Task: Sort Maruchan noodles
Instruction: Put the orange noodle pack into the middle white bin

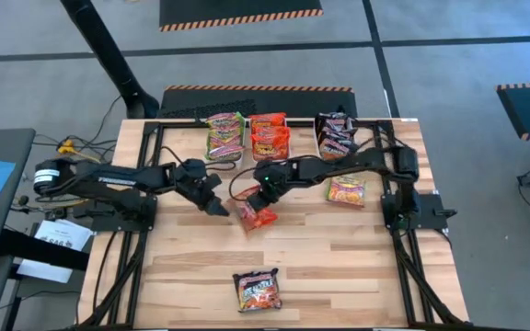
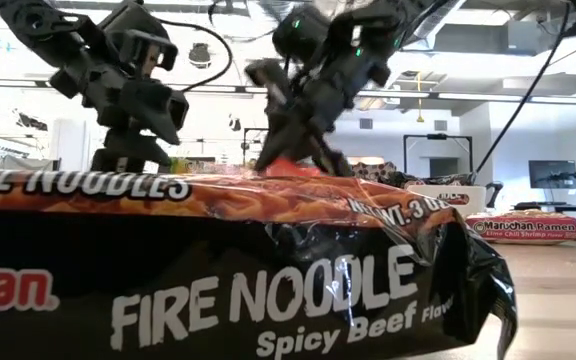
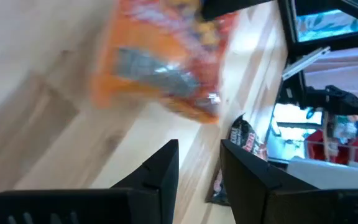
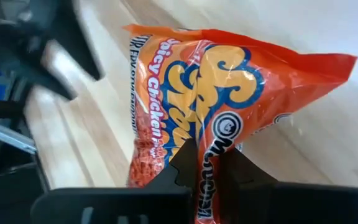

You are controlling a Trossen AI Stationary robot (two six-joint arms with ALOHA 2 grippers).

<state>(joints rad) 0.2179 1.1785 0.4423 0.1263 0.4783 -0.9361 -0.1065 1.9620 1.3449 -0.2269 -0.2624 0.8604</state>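
The right pincer (image 1: 263, 204), mid-frame in the high view, is clamped on the edge of a glossy red-orange square plastic noodle packet (image 1: 257, 217), which hangs just below it over the pale wooden counter (image 1: 339, 257). The left pincer (image 1: 215, 204) waits just left of that packet, its fingers narrowly parted and empty. The three white bins lie toward the top of the frame; the middle bin (image 1: 269, 134) holds matching red-orange packets, so the packet must travel upward, and the right arm is already nearest. Still loose: one black-purple packet (image 1: 258, 290) at bottom centre and one orange-green packet (image 1: 346, 190) at right.
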